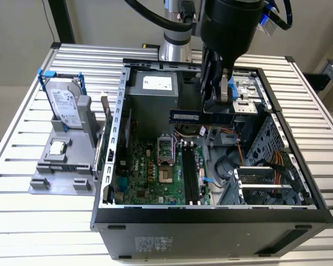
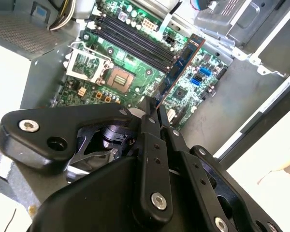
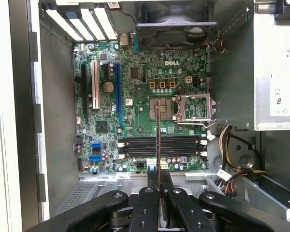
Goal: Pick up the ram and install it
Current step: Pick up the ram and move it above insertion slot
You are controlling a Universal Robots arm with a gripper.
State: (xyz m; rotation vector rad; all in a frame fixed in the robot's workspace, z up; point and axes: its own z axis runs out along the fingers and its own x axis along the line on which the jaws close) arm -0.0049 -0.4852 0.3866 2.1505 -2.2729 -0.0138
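Gripper [image 1: 212, 113] hangs over the open computer case [image 1: 121, 111], its fingers [image 2: 150, 125] closed tight on one end of the ram [image 1: 184, 117]. In the exterior view the ram stands on edge, held in the air above the middle of the case. Its long axis runs roughly level across the frame, and its free end points toward the exterior view's left. In the first wrist view the ram [image 3: 158, 140] is seen edge-on as a thin line, so its chips cannot be made out. In the second wrist view the ram [image 2: 181, 67] reaches straight out from the gripper [image 2: 152, 108]. The gripped end is hidden between the fingers in the second wrist view.

Everything rests on a slatted metal table [image 1: 22, 133]. The case lies on its side with the motherboard [image 1: 150, 177] facing up. The arm is cut off at the upper edge of the exterior view.

At the exterior view's left, a grey holder [image 1: 61, 169] carries a silver hard drive [image 1: 64, 105] standing upright. A small square processor chip [image 1: 57, 147] lies flat in front of the drive.

On the motherboard, the dark memory slots [image 1: 190, 174] run crosswise to the ram and hold no stick. Just beside them is the processor socket [image 1: 165, 160], with its metal frame flipped open.
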